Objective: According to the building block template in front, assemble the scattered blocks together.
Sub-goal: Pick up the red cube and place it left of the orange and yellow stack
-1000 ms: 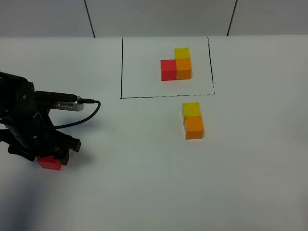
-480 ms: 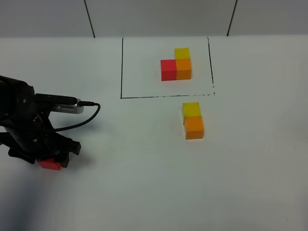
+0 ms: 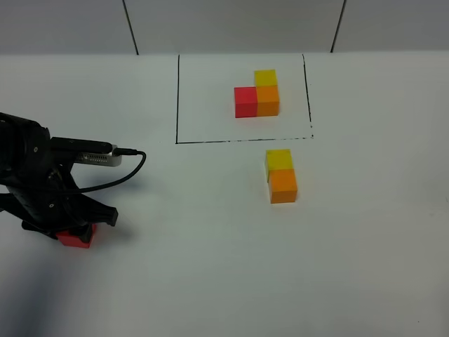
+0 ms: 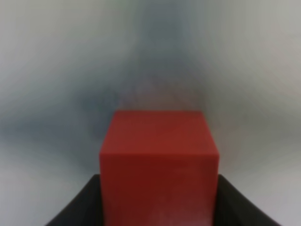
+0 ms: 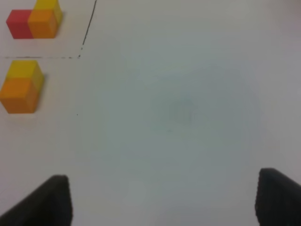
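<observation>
The building block template (image 3: pixel 257 98) is a red, orange and yellow L-shaped cluster inside a thin black drawn rectangle at the back; it also shows in the right wrist view (image 5: pixel 35 21). Just in front of the frame, the loose yellow cube (image 3: pixel 278 159) and the loose orange cube (image 3: pixel 283 186) touch each other. The loose red cube (image 3: pixel 76 238) lies far left on the table. My left gripper (image 3: pixel 72 228) is down over it, with its fingers against both sides of the red cube (image 4: pixel 159 160). My right gripper (image 5: pixel 162 202) is open and empty, out of the exterior view.
The white table (image 3: pixel 210 267) meets a grey wall at the back. A black cable (image 3: pixel 126 168) loops out from the left arm toward the middle.
My left gripper has closed on the red cube. The cube and the other blocks have stayed where they were.
</observation>
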